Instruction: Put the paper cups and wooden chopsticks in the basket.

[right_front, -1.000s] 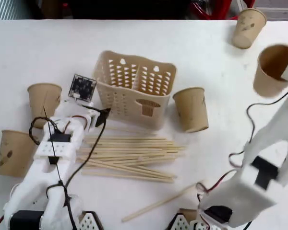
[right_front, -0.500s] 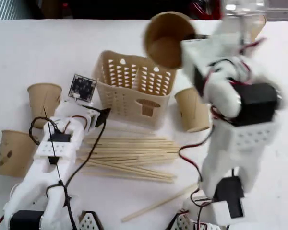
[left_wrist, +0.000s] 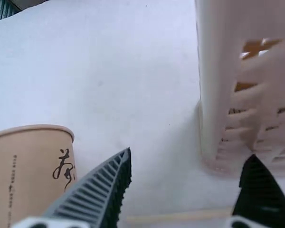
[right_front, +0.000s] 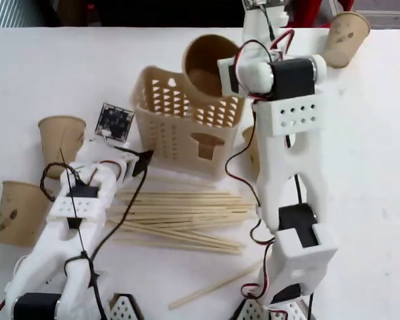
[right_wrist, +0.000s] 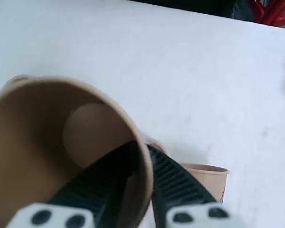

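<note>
Over the basket, right jaws pinching a paper cup by its rim, left jaws spread beside it

My counter is white. The basket is cream, cut with rows of slots. The cup in my black ribbed right fingers is tan; the left cup bears dark brushed characters. The chopsticks are pale wood. My left fingers are grey and black.
</note>
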`<state>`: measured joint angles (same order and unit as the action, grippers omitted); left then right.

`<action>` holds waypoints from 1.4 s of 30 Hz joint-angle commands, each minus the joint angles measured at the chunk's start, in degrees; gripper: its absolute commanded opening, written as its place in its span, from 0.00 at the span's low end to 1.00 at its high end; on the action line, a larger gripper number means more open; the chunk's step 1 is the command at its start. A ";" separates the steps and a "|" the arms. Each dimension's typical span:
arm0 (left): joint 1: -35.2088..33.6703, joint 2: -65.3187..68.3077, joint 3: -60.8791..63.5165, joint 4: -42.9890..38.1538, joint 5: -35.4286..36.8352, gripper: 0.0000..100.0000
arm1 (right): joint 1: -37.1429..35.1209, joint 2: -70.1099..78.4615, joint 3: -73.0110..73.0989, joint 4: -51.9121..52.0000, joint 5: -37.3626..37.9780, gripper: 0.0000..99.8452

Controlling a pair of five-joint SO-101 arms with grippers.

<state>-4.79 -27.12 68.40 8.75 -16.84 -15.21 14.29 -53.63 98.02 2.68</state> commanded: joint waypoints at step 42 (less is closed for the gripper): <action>-0.40 -0.22 -0.44 -1.23 0.35 0.35 | 0.66 -16.13 18.73 -0.48 -0.09 0.07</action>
<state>-4.79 -27.12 68.40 8.75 -16.84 -14.24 -1.89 -34.73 98.02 2.68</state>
